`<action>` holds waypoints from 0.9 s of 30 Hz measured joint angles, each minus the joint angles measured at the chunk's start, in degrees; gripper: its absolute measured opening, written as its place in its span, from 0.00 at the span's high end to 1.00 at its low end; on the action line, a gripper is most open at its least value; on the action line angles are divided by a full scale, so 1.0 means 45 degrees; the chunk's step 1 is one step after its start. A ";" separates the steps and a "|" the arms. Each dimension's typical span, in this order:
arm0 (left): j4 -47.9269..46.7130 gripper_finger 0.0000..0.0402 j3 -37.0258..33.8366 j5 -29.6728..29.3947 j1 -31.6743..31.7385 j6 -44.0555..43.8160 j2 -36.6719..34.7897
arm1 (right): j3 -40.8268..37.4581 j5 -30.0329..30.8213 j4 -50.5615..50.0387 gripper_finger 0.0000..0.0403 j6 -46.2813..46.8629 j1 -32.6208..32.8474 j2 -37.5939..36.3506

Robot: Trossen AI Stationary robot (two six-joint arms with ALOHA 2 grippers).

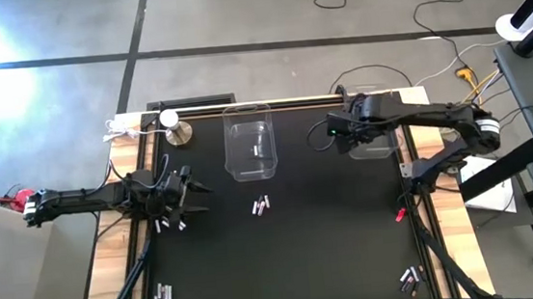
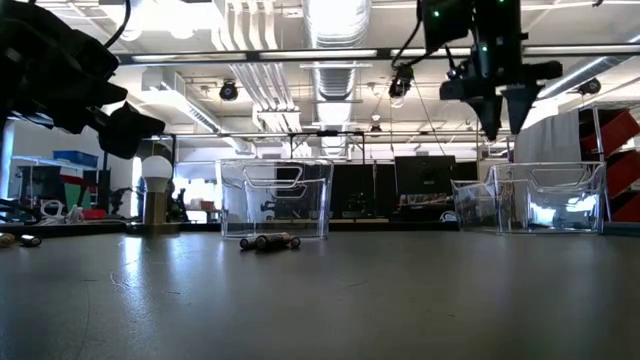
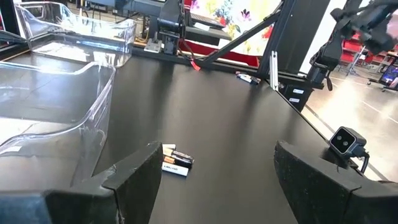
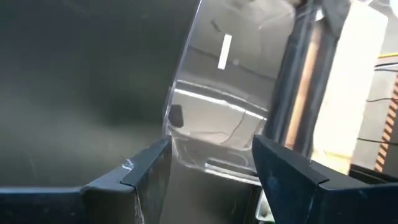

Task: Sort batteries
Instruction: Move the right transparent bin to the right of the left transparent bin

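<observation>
Small batteries lie in loose groups on the black table: a few at the middle (image 1: 262,205) (image 2: 268,241) (image 3: 176,163), some by my left gripper (image 1: 168,221), and others at the near left (image 1: 163,294) and near right (image 1: 411,277). My left gripper (image 1: 190,187) (image 3: 214,168) waits open at the table's left, level, pointing toward the middle group. My right gripper (image 1: 335,132) (image 2: 505,125) (image 4: 211,165) hangs open and high, fingers pointing down, beside the right clear bin (image 1: 374,145) (image 4: 217,106). Nothing shows between its fingers.
A second clear bin (image 1: 249,141) (image 2: 275,200) (image 3: 50,106) stands at the far middle. A silver knob-like post with a white ball (image 1: 176,128) (image 2: 155,190) stands at the far left. Open black tabletop lies between the battery groups.
</observation>
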 joint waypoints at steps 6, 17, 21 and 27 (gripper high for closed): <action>-0.0005 0.29 0.0000 0.0000 0.0000 -0.0003 0.0003 | -0.1325 -0.0633 0.1800 0.46 -0.0654 -0.0587 -0.0088; 0.0000 0.29 0.0000 0.0000 0.0000 -0.0003 0.0007 | -0.2825 -0.2342 0.4247 0.48 -0.1635 -0.1355 0.0164; -0.0002 0.29 -0.0003 0.0000 0.0000 -0.0001 0.0007 | -0.3012 -0.2460 0.4190 0.54 -0.1464 -0.1355 0.0345; -0.0001 0.29 -0.0002 0.0000 0.0000 0.0001 0.0007 | -0.2908 -0.2626 0.4245 0.71 -0.1331 -0.1329 0.0600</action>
